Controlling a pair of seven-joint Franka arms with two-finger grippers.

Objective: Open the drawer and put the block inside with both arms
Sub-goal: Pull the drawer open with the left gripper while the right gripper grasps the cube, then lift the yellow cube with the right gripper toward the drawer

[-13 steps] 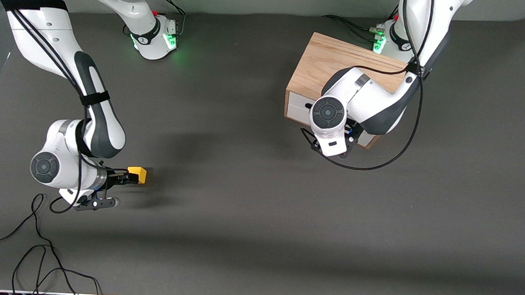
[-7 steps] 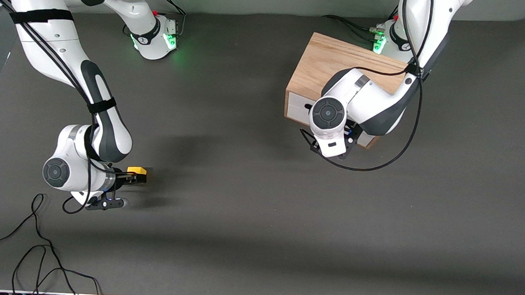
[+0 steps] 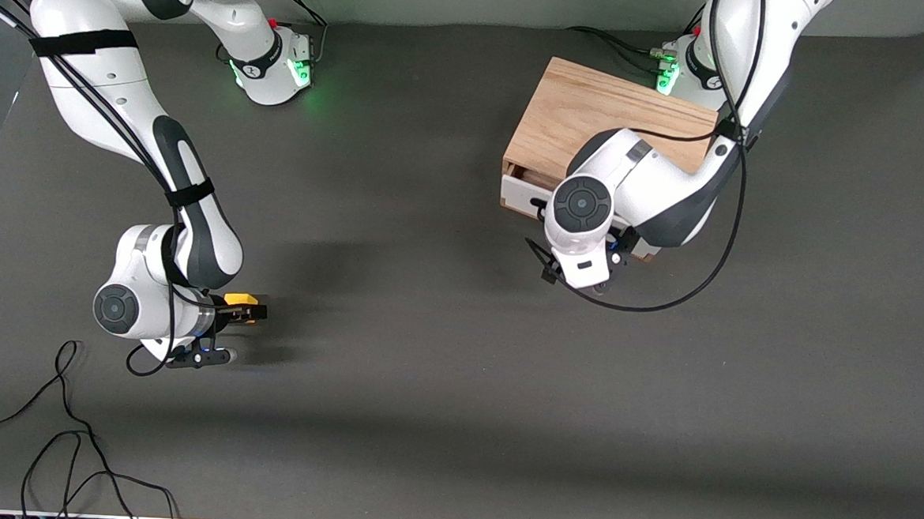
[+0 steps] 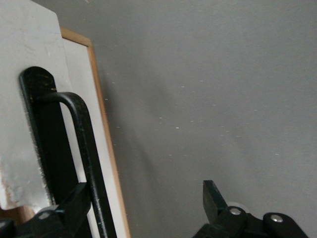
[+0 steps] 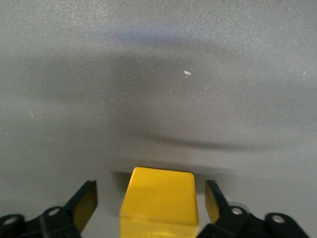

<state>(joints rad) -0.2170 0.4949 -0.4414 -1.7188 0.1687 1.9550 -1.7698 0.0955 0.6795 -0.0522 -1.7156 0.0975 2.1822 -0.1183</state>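
Yellow marks your block (image 3: 241, 301): you see it on the dark grey table (image 3: 439, 385) toward the right arm's end, well apart from the drawer (image 3: 522, 195) and nearer to the front camera than it. Your right gripper (image 3: 247, 311) is down at the block, and the right wrist view shows the block (image 5: 159, 202) sitting between the two black fingers (image 5: 82, 204) with a gap on each side, so the jaws stand apart and are not clamped on it. At the left arm's end, the light-oak box (image 3: 596, 120) sits close to the left arm's green-lit base (image 3: 665, 76). The drawer's white front panel stands slightly out from the box, with a thin strip of wood interior showing above it in the front view. Your left gripper (image 3: 587, 278) is in front of the drawer, mostly hidden under the arm's wrist in the front view. In the left wrist view, one finger (image 4: 69, 208) lies against the black bar handle (image 4: 84, 148) while the other finger stands well apart over bare table, so the jaws are apart, not clamped on the handle.
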